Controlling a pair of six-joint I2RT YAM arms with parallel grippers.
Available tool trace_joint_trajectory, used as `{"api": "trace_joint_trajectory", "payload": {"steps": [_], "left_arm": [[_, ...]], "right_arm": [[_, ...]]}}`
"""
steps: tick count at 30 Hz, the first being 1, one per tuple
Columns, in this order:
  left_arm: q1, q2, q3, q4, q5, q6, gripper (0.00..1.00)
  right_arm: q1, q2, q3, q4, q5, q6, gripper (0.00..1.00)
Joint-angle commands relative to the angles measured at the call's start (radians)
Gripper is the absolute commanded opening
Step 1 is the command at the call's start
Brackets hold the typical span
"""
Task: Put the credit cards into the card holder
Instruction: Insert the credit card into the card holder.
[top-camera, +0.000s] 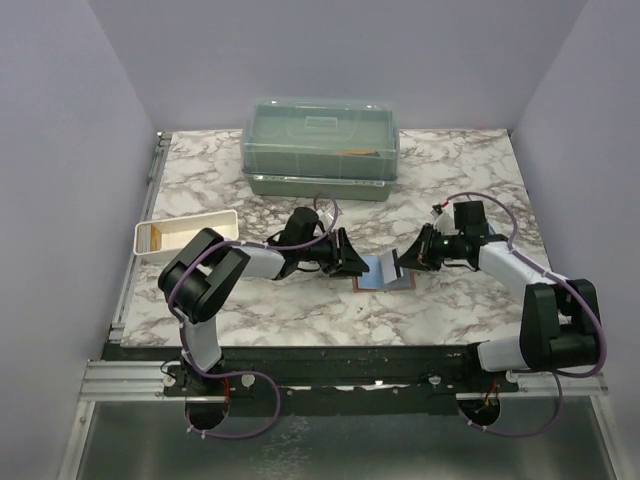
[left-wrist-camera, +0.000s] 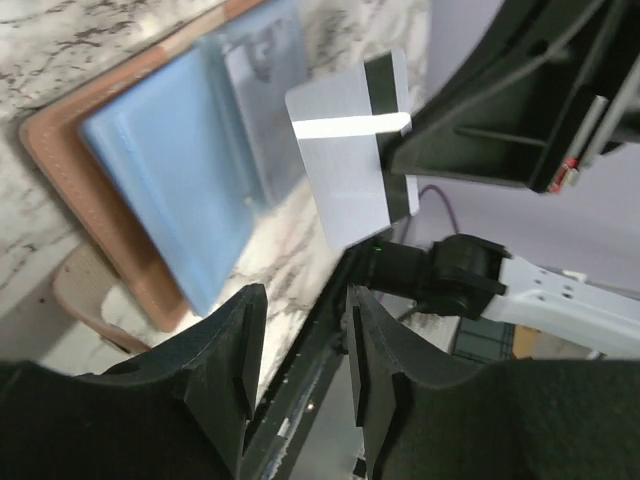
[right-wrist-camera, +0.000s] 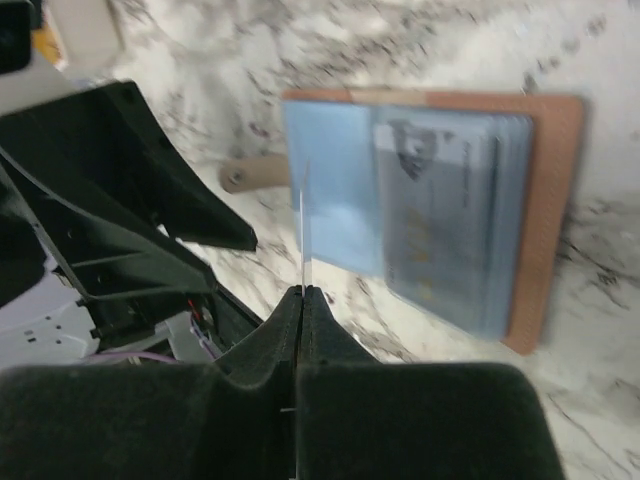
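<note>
While right jaws pinch card (left-wrist-camera: 350, 150) over card holder (left-wrist-camera: 150, 185), green box (top-camera: 320, 135) behind.

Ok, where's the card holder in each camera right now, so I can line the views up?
Top external: the card holder lies open mid-frame, between the two grippers.
Left wrist: upper left, blue pockets facing up, beyond the left gripper.
Right wrist: upper right, with cards in its pocket.
Shared landmark: the right gripper, shut on a silver card over the holder.
</note>
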Motion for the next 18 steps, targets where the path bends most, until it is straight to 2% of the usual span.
{"api": "trace_joint_trajectory", "payload": {"steps": [1,5,18], "left_arm": [[-0.049,0.043,0.13,-0.356,-0.123,0.217,0.41],[-0.065,0.08,0.177,-0.386,-0.136,0.245,0.26],[-0.075,0.156,0.244,-0.546,-0.231,0.332,0.19]], "right_arm": [[-0.001,0.042,0.036,-0.163,0.026,-0.112,0.0],[-0.001,0.075,0.028,-0.155,-0.008,-0.121,0.0],[-0.001,0.165,0.035,-0.109,-0.001,-0.139,0.0]]}}
